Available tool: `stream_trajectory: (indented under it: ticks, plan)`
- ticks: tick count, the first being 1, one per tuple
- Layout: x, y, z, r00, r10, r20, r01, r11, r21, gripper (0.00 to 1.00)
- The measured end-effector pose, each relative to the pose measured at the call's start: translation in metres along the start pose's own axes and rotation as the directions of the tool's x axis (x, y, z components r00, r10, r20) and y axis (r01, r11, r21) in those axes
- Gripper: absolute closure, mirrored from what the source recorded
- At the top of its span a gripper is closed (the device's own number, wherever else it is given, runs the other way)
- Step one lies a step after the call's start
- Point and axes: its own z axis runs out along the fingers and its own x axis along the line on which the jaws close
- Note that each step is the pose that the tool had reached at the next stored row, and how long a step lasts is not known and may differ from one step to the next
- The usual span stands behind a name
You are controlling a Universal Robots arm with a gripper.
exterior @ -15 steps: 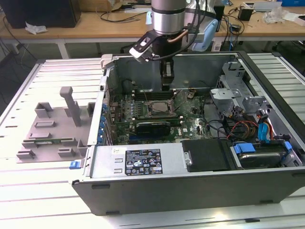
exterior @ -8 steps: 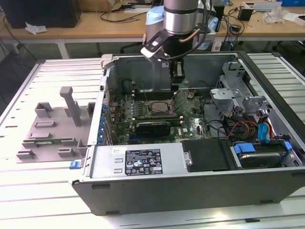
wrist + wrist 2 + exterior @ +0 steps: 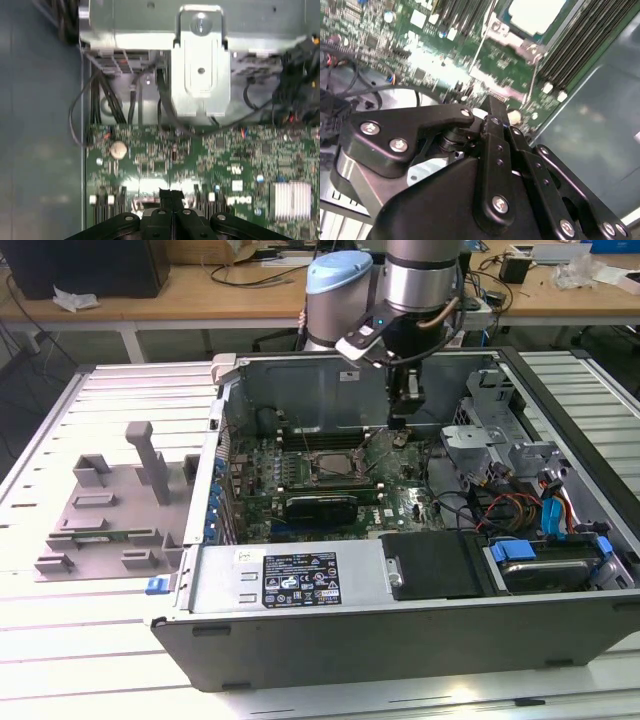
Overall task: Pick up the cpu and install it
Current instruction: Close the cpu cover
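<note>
The counter (image 3: 100, 660) carries the open case (image 3: 300, 585), and the arm reaches down into it. The green board (image 3: 225, 150) lies close under the gripper (image 3: 400, 430). The socket (image 3: 335, 468) sits just beside the gripper, toward the exterior view's left. In the second wrist view, a pale square that I take for the cpu (image 3: 535, 15) lies inside the socket's frame, a little ahead of the fingertips. The gripper (image 3: 492, 107) has its fingers pressed together with nothing seen between them.

The main risk, as I judge it, is how little room is left. A small drop could drive the tips into the board's parts. A sideways move could catch the thin lever (image 3: 482, 47) next to the socket. If the chip sits tilted, any push could bend the contacts beneath.
</note>
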Motion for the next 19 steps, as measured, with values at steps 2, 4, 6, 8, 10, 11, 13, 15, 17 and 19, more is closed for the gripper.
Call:
stream_trajectory:
  ticks: [2,4,6,8,10,11,13,15,17,19]
  plan:
    - [-0.0002,0.0057,0.0035,1.0,0.0,0.0001,0.0,1.0,0.0022,0.89]
    - [-0.0003,0.0098,0.0071,1.0,0.0,0.0002,0.0,1.0,0.0034,0.89]
    - [-0.0003,0.0127,0.0108,1.0,0.0,0.0002,0.0,1.0,0.0044,0.89]
    - [-0.0002,0.013,0.0153,1.0,0.0,0.0001,0.0,1.0,0.0053,0.89]
    - [0.0,0.013,0.0215,1.0,0.0,0.0002,0.0,1.0,0.0065,0.89]
    - [0.0001,0.013,0.0241,1.0,0.0,0.0002,0.0,1.0,0.007,0.89]
    - [0.0003,0.0128,0.0278,1.0,0.0,0.0,0.0,1.0,0.0073,0.89]
    - [0.0017,0.009,0.0307,1.0,0.0,-0.0012,0.0,1.0,0.0073,0.89]
    - [0.003,0.0066,0.0316,1.0,0.0,-0.0016,0.0,1.0,0.0073,0.89]
    - [0.0036,0.0064,0.0318,1.0,0.0,-0.0016,0.0,1.0,0.0073,0.89]
